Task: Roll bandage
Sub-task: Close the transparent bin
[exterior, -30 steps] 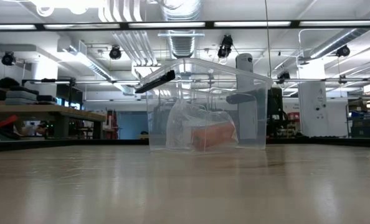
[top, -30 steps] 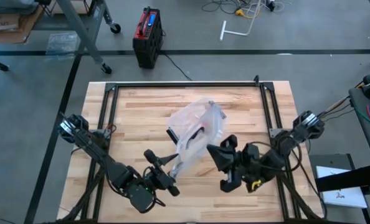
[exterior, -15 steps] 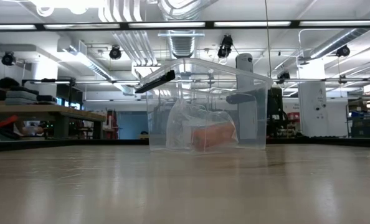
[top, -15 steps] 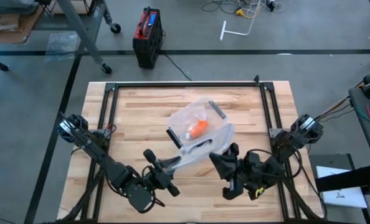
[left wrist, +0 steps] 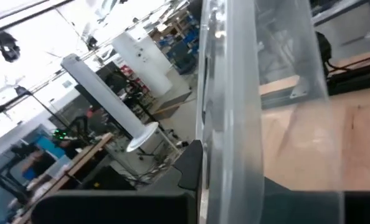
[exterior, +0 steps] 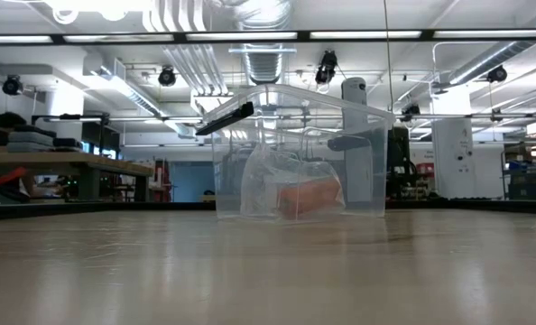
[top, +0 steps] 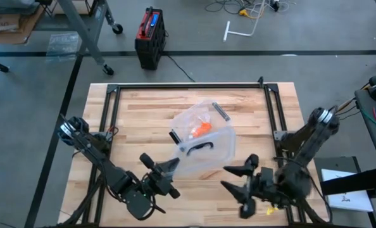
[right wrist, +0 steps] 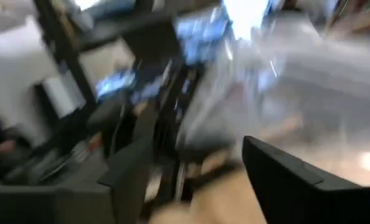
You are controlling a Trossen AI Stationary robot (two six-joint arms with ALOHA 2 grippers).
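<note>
Seemingly clamped on the clear bin's lid, the left gripper holds it, bandage inside the bin, while the right gripper hangs apart, jaws spread.

Left gripper jaws clamped; right gripper jaws apart.

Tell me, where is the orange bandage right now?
From above, the orange bandage lies mid-table inside the clear plastic bin, wrapped in a crumpled clear wrapper.

The clear container sits mid-bench, with the bandage inside it toward its far side. The left end effector is closed on the container lid's near-left corner; the right end effector stands apart, off its near-right corner.
</note>
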